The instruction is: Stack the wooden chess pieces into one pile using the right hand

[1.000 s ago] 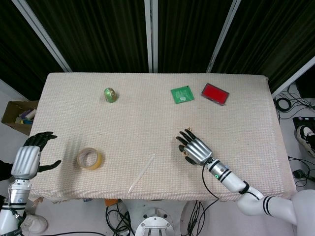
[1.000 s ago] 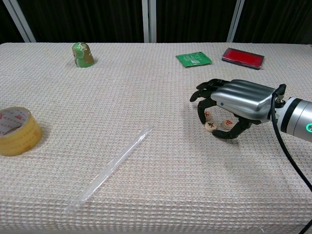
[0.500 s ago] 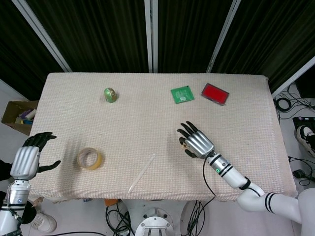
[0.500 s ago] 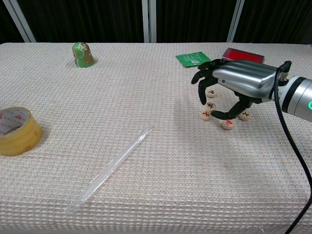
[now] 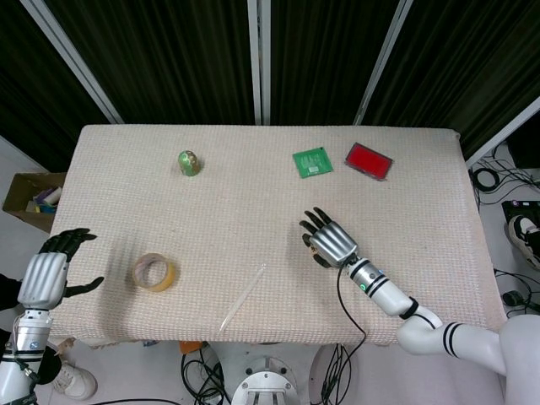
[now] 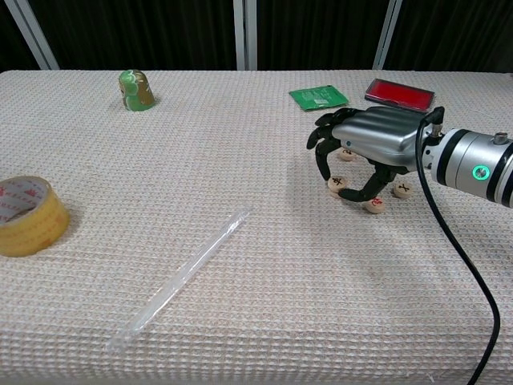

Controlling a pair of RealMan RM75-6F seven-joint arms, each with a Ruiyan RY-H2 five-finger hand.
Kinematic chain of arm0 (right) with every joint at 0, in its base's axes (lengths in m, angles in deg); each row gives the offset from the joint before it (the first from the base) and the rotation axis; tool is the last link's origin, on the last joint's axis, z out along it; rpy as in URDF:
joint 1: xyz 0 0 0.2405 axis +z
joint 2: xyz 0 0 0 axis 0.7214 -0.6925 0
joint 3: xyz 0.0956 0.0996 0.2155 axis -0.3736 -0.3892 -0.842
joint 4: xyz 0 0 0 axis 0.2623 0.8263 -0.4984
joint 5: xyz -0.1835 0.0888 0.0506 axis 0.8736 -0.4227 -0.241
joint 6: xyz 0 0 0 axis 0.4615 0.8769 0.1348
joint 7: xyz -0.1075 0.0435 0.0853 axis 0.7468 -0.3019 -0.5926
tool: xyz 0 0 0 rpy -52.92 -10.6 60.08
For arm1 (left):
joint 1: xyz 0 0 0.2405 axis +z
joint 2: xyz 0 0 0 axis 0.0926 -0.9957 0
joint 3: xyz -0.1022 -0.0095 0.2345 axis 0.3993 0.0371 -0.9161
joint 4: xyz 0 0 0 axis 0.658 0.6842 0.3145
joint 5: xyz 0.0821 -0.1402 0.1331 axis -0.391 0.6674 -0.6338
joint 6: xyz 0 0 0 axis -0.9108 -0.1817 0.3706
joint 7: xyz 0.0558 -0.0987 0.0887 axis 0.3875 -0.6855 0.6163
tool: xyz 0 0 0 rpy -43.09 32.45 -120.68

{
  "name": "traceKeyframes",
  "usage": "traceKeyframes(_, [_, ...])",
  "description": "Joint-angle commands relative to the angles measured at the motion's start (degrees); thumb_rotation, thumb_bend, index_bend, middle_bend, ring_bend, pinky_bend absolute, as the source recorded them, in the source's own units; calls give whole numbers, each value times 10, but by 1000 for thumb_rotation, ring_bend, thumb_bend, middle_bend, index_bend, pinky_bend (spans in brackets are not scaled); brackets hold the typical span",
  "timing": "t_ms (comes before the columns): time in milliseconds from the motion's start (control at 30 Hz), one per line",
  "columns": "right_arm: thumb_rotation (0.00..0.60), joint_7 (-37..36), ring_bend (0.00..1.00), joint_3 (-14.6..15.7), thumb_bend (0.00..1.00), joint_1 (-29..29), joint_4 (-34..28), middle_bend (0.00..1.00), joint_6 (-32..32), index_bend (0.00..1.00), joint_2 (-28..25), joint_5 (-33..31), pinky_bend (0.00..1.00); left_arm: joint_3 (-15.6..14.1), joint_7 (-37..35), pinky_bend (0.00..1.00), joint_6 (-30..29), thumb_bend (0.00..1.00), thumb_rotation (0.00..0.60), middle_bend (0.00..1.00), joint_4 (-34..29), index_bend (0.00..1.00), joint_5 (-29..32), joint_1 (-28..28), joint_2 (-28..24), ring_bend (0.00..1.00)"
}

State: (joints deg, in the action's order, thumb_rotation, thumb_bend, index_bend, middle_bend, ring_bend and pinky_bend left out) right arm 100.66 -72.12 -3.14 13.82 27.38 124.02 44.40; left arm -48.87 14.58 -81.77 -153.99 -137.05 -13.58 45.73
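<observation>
Several round wooden chess pieces lie close together on the cloth in the chest view: two stacked at the left (image 6: 337, 186), one in front (image 6: 374, 205), one to the right (image 6: 403, 190) and one further back (image 6: 346, 154). My right hand (image 6: 370, 143) arches low over them, palm down. Its curled fingers (image 6: 323, 157) and thumb sit on either side of the upper left piece, which lies on the other one; I cannot make out a grip. From the head view the right hand (image 5: 329, 242) hides the pieces. My left hand (image 5: 42, 278) hovers off the table's front left corner with fingers spread, holding nothing.
A tape roll (image 6: 28, 215) lies at the front left and a clear plastic tube (image 6: 184, 277) lies slantwise in front of the middle. A green figurine (image 6: 135, 88) stands at the back left. A green card (image 6: 318, 97) and a red box (image 6: 399, 94) lie behind the right hand.
The right hand rose off the pieces, uncovering them, then shifted a little left and came down around the upper left piece. The left hand has not moved.
</observation>
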Motion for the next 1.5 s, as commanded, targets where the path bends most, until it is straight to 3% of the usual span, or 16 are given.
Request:
traceKeyframes(33, [600,2,0,1,319,-1,-1,185,2,533,0,-2,0,0,0,213,1,0,600,189,0,267,-1,0,0,165])
traceKeyframes(733, [600,-3,0,8,318,0,4,183,4,479,1,-7,0,0,8,213,12,0,600,189,-11,267,0,-3,-5,165])
traceKeyframes(1233, [600,-2,0,13,319,-2,-4,183,8,388,-5,-7,0,0,7,213,13,0,600,189,-9,267,0,-2,-5,165])
traceKeyframes(1500, [600,11,0,-4,318,-12,-46,164,17,308,-68,-36,0,0,4,213,10,0,600,189,-7,267,-1,1,-7,165])
